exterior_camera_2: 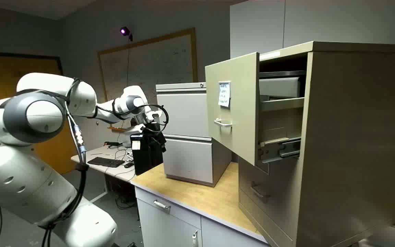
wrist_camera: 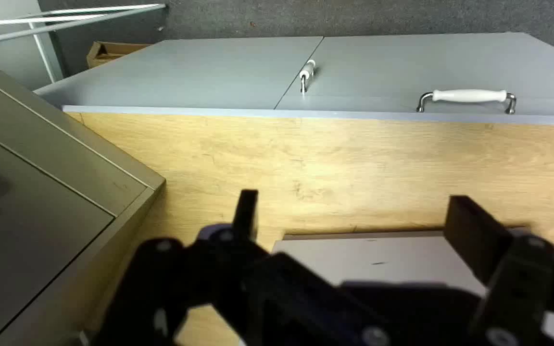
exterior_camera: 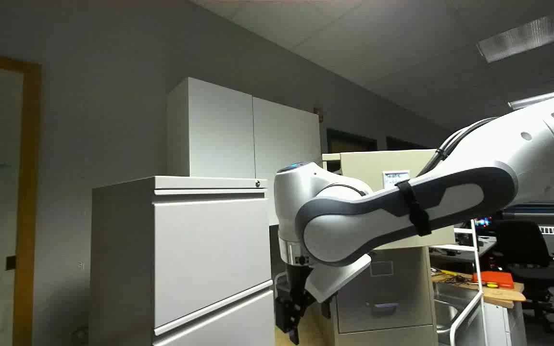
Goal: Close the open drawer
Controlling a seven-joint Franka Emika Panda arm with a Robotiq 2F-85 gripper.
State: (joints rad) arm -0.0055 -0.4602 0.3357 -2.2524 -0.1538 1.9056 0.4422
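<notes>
Clearly, the tan filing cabinet [exterior_camera_2: 355, 144] towers over the wooden counter [exterior_camera_2: 194, 193] and a smaller pale grey cabinet [exterior_camera_2: 184, 115] there, with the uppermost tan drawer [exterior_camera_2: 240, 111] jutting well out, the jaws spread apart near the pale grey cabinet's front, and a paper label [exterior_camera_2: 224, 94] above the drawer's handle [exterior_camera_2: 222, 124].

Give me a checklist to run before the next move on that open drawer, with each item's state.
1. Drawer closed: not ok, pulled out of the tan cabinet.
2. Jaws free of objects: ok, spread with nothing held.
3. Jaws at the drawer front: not ok, apart from it.
4. Handle unobstructed: ok in an exterior view.
5. Jaws clear of the light grey cabinet: cannot tell.
6. Drawer's inside clear for closing: cannot tell, partly hidden.
</notes>
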